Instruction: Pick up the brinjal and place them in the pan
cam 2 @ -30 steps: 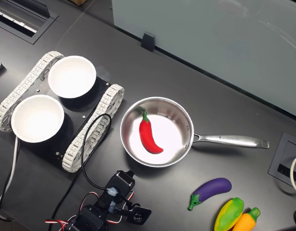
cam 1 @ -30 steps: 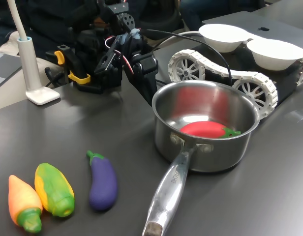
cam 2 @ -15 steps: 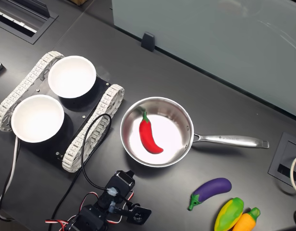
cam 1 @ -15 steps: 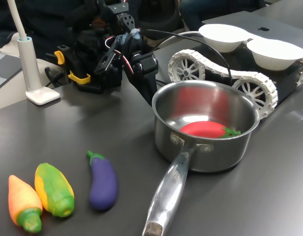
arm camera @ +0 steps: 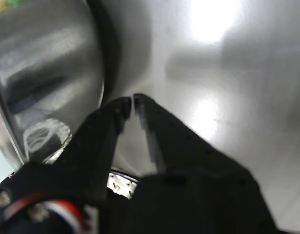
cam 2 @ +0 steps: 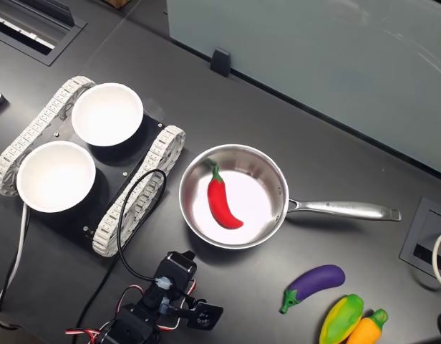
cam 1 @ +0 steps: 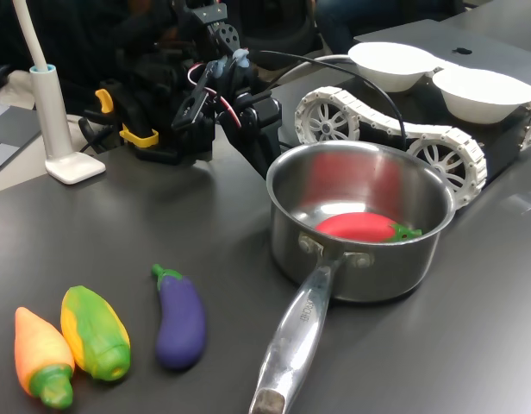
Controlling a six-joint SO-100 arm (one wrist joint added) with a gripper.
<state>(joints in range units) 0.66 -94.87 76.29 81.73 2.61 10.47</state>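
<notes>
**One brinjal on the worktop, one chilli in the pan**

Taking the pan [cam 1: 360,233] as the landmark: there is one of it, shiny steel, with its long handle [cam 2: 342,209] running toward the second exterior view's right. Inside it lies a single red chilli [cam 2: 222,201] with a green stem.

One brinjal [cam 2: 315,282] lies on the dark worktop [cam 1: 119,224], off the pan and just beyond the handle's side in the second exterior view, below it. Right beside the brinjal, further from the pan, sit one yellow-green corn [cam 1: 95,332] and one orange carrot [cam 1: 41,356], the three in a row.

On the pan's far side from the handle stands one tracked white-wheeled base [cam 2: 131,208] carrying two white bowls [cam 2: 106,113], with a black cable [cam 2: 138,201] looping past it.

The tool [arm camera: 130,103] hangs close beside the pan's outer wall; in the wrist view its black jaws are nearly together, a thin gap at the tips, gripping nothing. One white lamp stand [cam 1: 63,138] is left of the arm [cam 1: 214,95] in the first exterior view, well away from the pan.
</notes>
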